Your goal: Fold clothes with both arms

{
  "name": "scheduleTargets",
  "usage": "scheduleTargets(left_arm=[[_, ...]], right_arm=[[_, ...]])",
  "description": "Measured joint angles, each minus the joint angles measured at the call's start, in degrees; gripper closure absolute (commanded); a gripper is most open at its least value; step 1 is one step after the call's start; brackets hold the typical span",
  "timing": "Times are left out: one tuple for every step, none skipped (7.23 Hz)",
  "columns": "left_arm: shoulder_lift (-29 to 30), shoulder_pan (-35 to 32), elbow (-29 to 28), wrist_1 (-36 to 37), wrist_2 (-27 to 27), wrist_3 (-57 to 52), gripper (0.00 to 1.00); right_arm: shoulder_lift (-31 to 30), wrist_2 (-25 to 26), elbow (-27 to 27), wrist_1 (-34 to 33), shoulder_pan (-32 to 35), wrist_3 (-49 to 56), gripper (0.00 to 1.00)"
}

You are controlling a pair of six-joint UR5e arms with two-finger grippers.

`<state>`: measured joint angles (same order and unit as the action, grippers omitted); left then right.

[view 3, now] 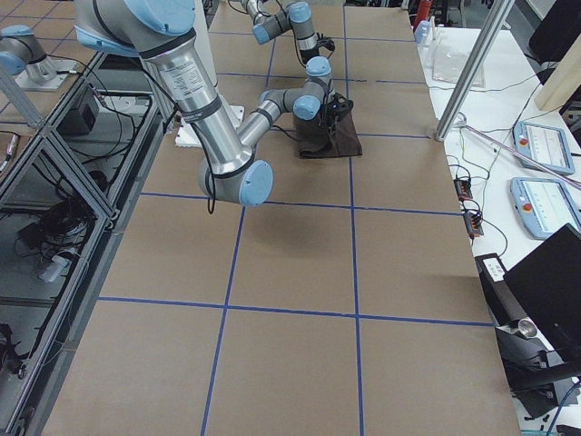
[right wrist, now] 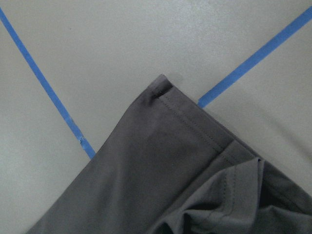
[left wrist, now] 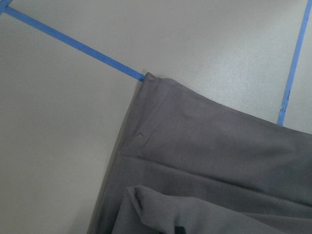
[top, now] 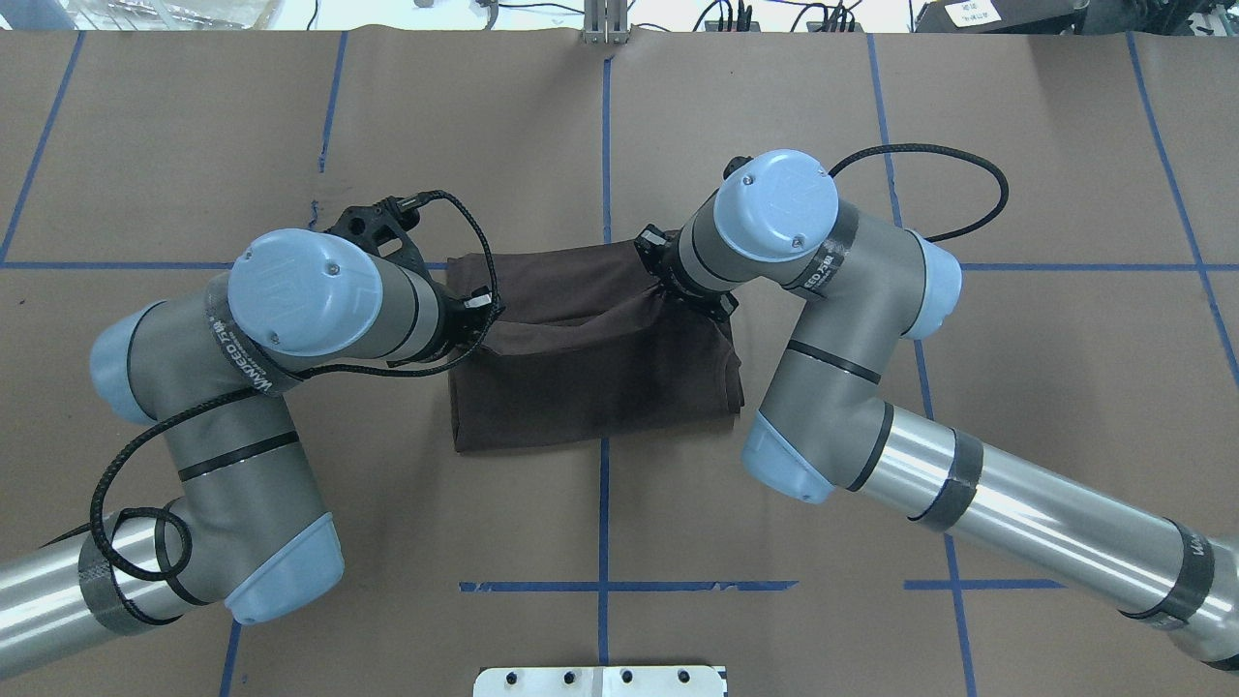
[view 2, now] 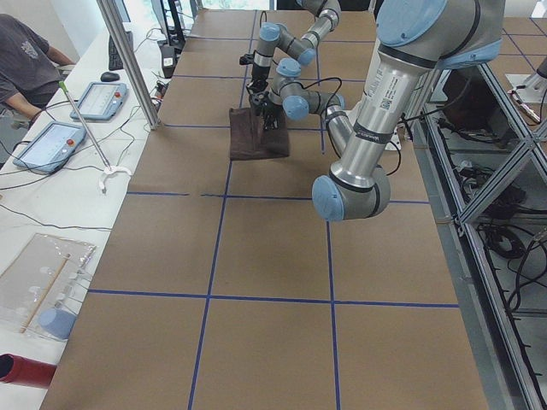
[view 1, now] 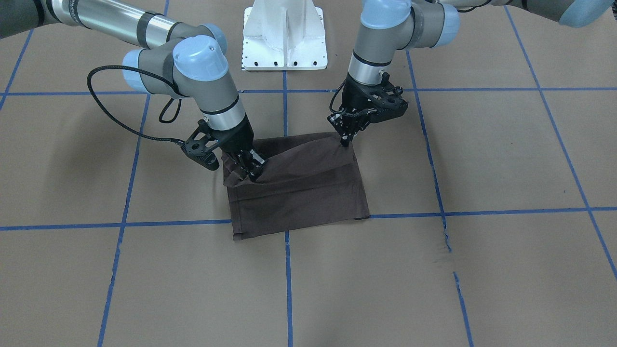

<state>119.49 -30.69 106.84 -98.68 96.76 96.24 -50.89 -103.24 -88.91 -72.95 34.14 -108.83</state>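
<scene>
The dark brown T-shirt [view 1: 299, 193] lies folded into a rough rectangle on the brown table at a blue tape crossing; it also shows in the overhead view [top: 590, 358]. My left gripper [view 1: 345, 140] is shut on the back corner of the shirt's top layer, which rises up to it. My right gripper [view 1: 253, 172] is shut on the other back corner, with cloth bunched around its fingers. From overhead, the left gripper [top: 471, 312] and the right gripper [top: 668, 281] are mostly hidden under their wrists. Both wrist views show cloth and taped table, in the left [left wrist: 209, 161] and the right [right wrist: 161, 170], with no fingers.
The white pedestal base [view 1: 284, 38] stands behind the shirt. Blue tape lines [view 1: 289, 270] grid the brown table. A side bench with tablets [view 2: 43, 141] and a seated person [view 2: 26, 60] runs along the far side. Metal posts [view 3: 477, 64] stand at the table's edge.
</scene>
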Motion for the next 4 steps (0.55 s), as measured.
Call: scheduleTargets(left_arm=[[0.6,-0.9,-1.4,-0.9,0.0,0.2,0.73],[2.6,-3.2,-6.0,-3.7,0.0,0.5,0.01],[5.5,-6.2,-13.2,-7.4,0.0,-0.6,0.00],[8.4,-9.4,-20.2,-10.6,0.1,-3.6,0.00]], right_arm=[[1.6,0.0,2.2,0.3,0.1,0.1,1.00],[3.5,0.0,5.0,0.5,0.6,0.1,0.05],[6.2,-0.7,9.9,1.6,2.0,0.4,0.00],[9.2,-2.3,16.6,4.8,4.2,1.7,0.00]])
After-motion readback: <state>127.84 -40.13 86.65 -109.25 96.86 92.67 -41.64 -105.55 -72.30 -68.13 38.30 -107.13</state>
